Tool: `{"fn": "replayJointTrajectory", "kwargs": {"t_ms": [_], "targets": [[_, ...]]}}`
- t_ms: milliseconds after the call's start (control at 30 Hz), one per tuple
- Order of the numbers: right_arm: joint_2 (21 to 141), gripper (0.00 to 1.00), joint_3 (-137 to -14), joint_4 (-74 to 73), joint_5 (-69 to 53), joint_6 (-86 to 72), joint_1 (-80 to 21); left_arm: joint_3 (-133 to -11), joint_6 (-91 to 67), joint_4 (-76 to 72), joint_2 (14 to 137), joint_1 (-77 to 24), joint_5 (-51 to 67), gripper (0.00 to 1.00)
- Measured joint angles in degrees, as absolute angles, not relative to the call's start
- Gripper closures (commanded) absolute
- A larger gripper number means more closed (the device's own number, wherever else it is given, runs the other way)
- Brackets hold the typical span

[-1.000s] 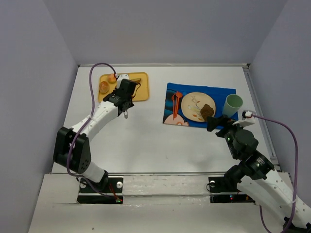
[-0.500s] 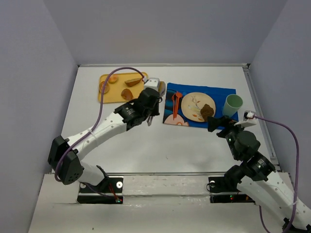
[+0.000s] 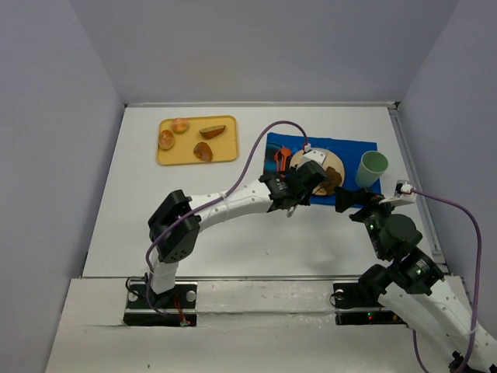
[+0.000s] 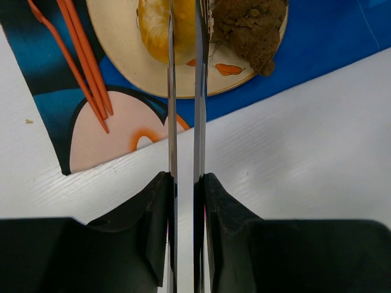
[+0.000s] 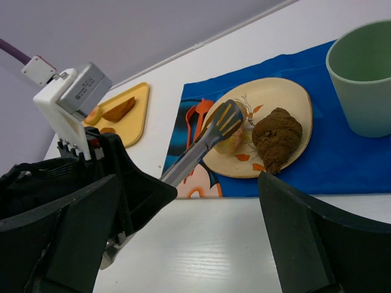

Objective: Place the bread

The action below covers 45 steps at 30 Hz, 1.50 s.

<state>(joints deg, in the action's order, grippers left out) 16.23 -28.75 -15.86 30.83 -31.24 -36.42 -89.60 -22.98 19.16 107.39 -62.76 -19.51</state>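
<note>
Left gripper reached across to the plate: long thin blades pressed nearly together, pinching the bread roll, pale orange, at their tips. Roll sits low over the plate's middle; whether it touches the plate, cannot tell. Brown pastry lies on the same plate, just beside the roll on its right-edge side. Plate on a blue placemat toward the far right corner of the bench; orange cutlery on the mat along the plate's left. Green cup on the mat's right end. Yellow tray near the far left corner, four bread pieces on it. Right gripper spread wide, holding nothing, at the mat's near edge.
</note>
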Motion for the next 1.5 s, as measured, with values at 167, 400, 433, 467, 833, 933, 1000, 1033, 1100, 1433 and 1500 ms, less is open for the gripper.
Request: {"fn": "replayJointTrajectory", "kwargs": {"t_ms": [167, 400, 433, 467, 833, 933, 1000, 1033, 1100, 1433, 1500], "targets": [[16.2, 0.00, -28.7, -15.9, 30.9, -31.3, -36.4, -92.8, -23.0, 21.1, 110.5, -63.1, -20.2, 0.56], [16.2, 0.00, -28.7, -15.9, 30.9, -31.3, -36.4, -93.8, -22.7, 21.3, 110.6, -63.2, -20.4, 0.35], [16.2, 0.00, -28.7, -15.9, 30.9, -31.3, -36.4, -93.8, -22.5, 21.3, 110.6, -63.2, -20.4, 0.35], [16.2, 0.00, -28.7, -15.9, 30.9, -31.3, -36.4, -93.8, -22.4, 21.3, 110.6, -63.3, -20.6, 0.34], [16.2, 0.00, -28.7, -15.9, 30.9, -31.3, -36.4, -93.4, -20.5, 21.5, 106.3, -63.3, -25.7, 0.40], [16.2, 0.00, -28.7, -16.0, 30.9, -31.3, -36.4, -91.0, -19.9, 21.2, 101.4, -63.3, -29.3, 0.38], [16.3, 0.00, -28.7, -16.0, 30.9, -31.3, -36.4, -88.4, -19.2, 20.8, 97.7, -63.3, -31.5, 0.37], [16.3, 0.00, -28.7, -16.0, 30.9, -31.3, -36.4, -86.4, -18.8, 20.0, 95.5, -63.3, -32.2, 0.37], [16.3, 0.00, -28.7, -16.0, 30.9, -31.3, -36.4, -82.5, -17.8, 19.5, 91.2, -63.0, -33.6, 0.37], [16.7, 0.00, -28.7, -16.0, 30.9, -31.3, -36.4, -52.2, -21.1, 14.3, 75.9, -50.1, -31.8, 0.36], [17.4, 0.00, -28.7, -16.0, 30.9, -31.3, -36.4, -49.4, -22.2, 14.4, 75.6, -49.5, -31.3, 0.35]]}}
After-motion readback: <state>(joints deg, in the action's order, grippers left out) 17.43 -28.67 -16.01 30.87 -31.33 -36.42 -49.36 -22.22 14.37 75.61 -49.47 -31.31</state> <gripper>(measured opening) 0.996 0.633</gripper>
